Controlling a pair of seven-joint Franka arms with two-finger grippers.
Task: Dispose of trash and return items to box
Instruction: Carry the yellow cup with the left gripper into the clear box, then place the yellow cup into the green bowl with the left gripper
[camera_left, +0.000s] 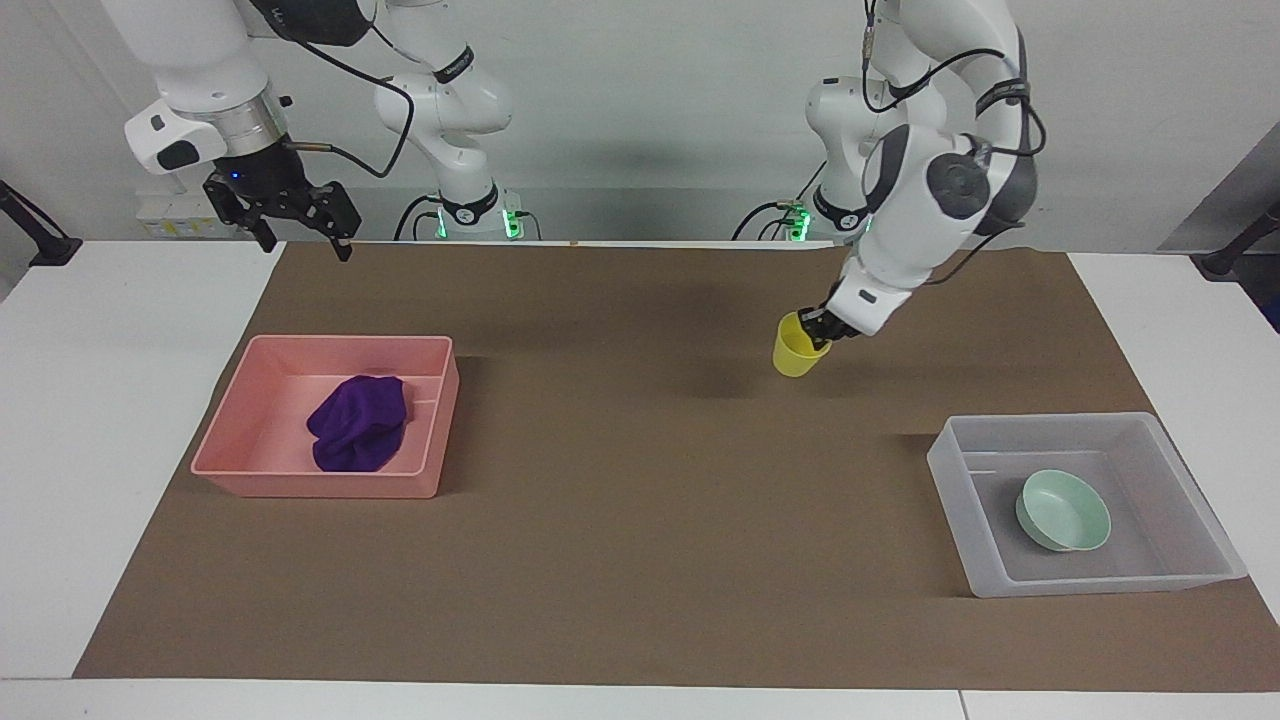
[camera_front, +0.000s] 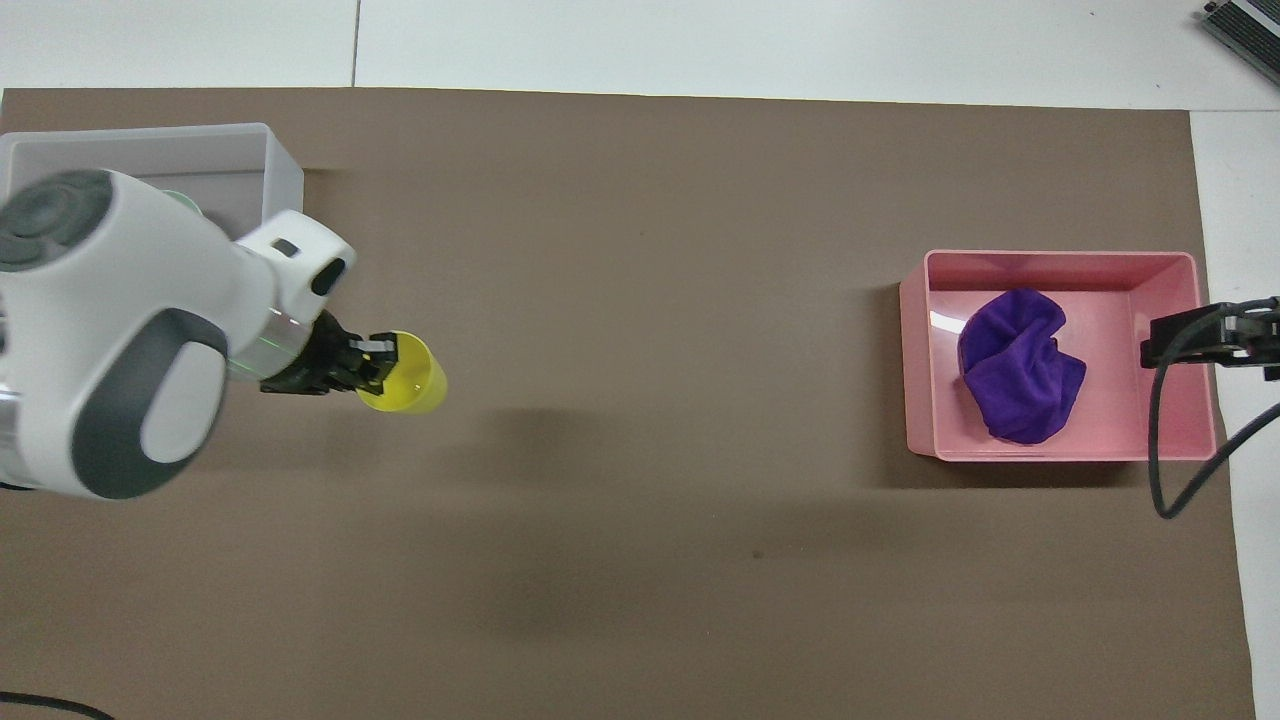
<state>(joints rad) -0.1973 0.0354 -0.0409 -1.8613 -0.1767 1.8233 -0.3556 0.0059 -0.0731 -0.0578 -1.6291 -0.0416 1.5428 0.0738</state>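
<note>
1. Facing view: left gripper (camera_left: 818, 327) has its fingers pinched on the rim of the yellow cup (camera_left: 797, 351), cup raised over the brown mat (camera_left: 620, 540), probably so it can travel to the clear box (camera_left: 1090, 505).
2. Clear box sits at the left arm's end; mint bowl (camera_left: 1064, 510) already in it.
3. Pink bin (camera_left: 325, 418) at the right arm's end holds the purple cloth (camera_left: 358, 423).
4. Right gripper (camera_left: 295, 215) waits with fingers spread, empty, over the mat's edge.
5. Overhead view: cup (camera_front: 405, 375) tilted in the grip, clear box (camera_front: 255, 160) mostly hidden by the arm.
6. Cloth (camera_front: 1020, 365) in the pink bin (camera_front: 1060, 270).
</note>
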